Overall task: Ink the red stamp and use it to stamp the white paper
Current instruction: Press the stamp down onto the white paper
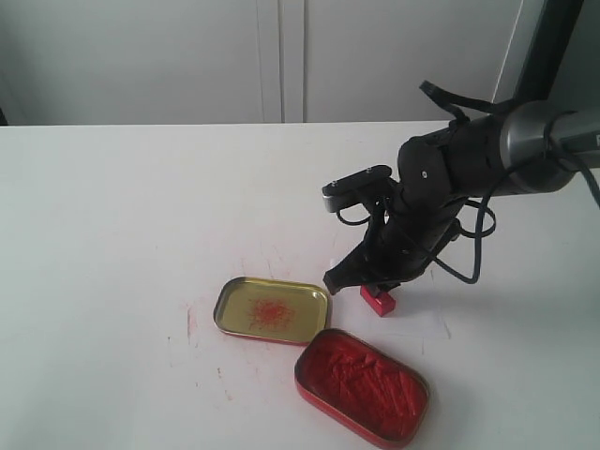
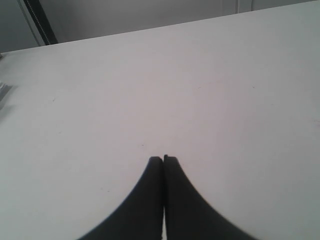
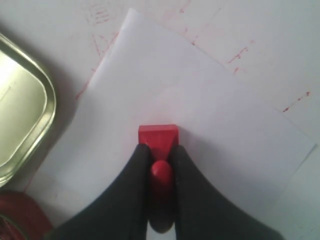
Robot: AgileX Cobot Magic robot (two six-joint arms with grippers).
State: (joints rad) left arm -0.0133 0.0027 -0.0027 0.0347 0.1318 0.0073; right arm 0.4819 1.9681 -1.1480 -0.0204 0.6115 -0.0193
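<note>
The right gripper (image 1: 364,278) is clenched on the stamp (image 1: 378,300) — its two black fingers (image 3: 135,170) pinch the narrow handle from either side, and the square base shows just beyond the fingertips. The stamp stands upright with its base down on the paper (image 3: 215,120), well inside the sheet's edges. Whether it presses or only touches cannot be told. In the exterior view the stamp sits at about 5 o'clock from the middle of the table (image 1: 122,206). The lid (image 1: 272,309), gold inside with a red smudge at its centre, lies at 9 o'clock from the stamp, near but apart. The ink tin (image 1: 362,384), full of red paste, lies at 6 o'clock from the stamp, right against the lid's corner. Faint red marks (image 3: 295,102) dot the table beside the paper. The left gripper (image 2: 163,161) hangs over bare table — jaws pressed together, holding nothing.
</note>
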